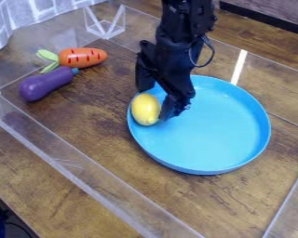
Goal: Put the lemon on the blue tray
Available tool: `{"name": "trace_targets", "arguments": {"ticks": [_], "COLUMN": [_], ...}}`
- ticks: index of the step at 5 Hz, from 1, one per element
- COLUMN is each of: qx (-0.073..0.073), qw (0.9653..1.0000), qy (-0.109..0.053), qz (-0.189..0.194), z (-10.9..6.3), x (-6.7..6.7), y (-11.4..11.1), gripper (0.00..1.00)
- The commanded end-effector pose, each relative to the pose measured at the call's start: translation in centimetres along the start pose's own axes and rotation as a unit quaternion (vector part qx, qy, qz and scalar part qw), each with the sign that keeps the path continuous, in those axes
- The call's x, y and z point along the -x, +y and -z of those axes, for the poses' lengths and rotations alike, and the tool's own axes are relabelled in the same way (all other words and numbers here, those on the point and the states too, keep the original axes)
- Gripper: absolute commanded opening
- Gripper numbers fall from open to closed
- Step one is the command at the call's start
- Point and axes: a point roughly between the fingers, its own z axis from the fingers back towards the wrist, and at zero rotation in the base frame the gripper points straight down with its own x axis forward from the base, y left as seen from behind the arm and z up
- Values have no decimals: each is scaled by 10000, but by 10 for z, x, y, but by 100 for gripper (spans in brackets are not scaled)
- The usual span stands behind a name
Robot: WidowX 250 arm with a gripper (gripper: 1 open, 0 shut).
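The lemon (145,111), a small yellow oval, lies on the left inner edge of the blue tray (214,139), a wide round dish on the wooden table. My black gripper (162,100) points down right over the lemon's far side. Its jaws stand open, one finger (179,104) to the lemon's right and the other behind it. Whether the fingers touch the lemon I cannot tell.
An orange carrot (81,57) and a purple eggplant (47,85) lie to the left on the table. A clear plastic wall (64,139) runs along the front left. A clear stand (104,19) sits at the back.
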Motion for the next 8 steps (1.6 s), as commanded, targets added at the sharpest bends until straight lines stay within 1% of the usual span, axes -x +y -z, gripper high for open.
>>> {"name": "trace_targets", "arguments": {"ticks": [1, 2, 3, 8], "qx": [-96, -93, -113, -133], "qw": [9996, 9996, 9996, 9997], "qy": [-225, -191, -177, -202], "qz": [-156, -175, -185, 27], "z": [-11, -9, -15, -31], "x": [-8, -7, -8, -15], "y": [12, 12, 14, 8], "gripper": [100, 0, 0, 0]}}
